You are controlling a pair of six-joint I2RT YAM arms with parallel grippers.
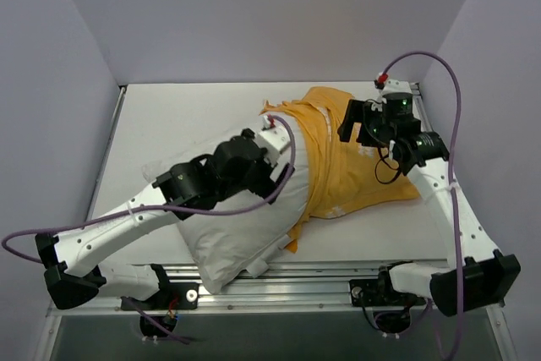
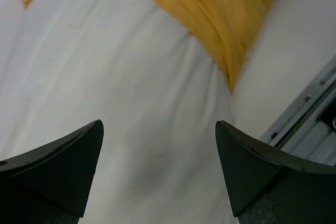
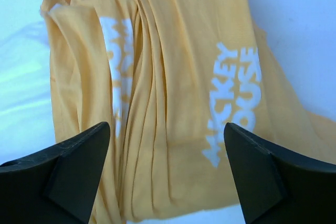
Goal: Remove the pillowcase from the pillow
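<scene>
- The pillowcase (image 1: pixel 359 179) and the pillow (image 1: pixel 241 230) are both laid on the white table (image 1: pixel 186 116), which is the biggest thing seen.
- The pillow is white and puffy. It is stretched from the middle of the table to the near left, and its near corner is pushed over the metal rail (image 1: pixel 325 272) at the table's edge.
- The pillowcase is orange-yellow and is found on the right side of the table. Its edge is bunched up in folds over the far end of the pillow. How much of the pillow is hidden inside cannot be told.
- White "Mickey Mouse" letters (image 3: pixel 231 103) are printed on the side facing up.
- The left gripper (image 2: pixel 158 124) is held over the bare white pillow. Its jaws are spread wide apart and nothing is gripped.
- The right gripper (image 3: pixel 167 125) is held over the orange folds. Its jaws are spread apart too, and no cloth is pinched.
</scene>
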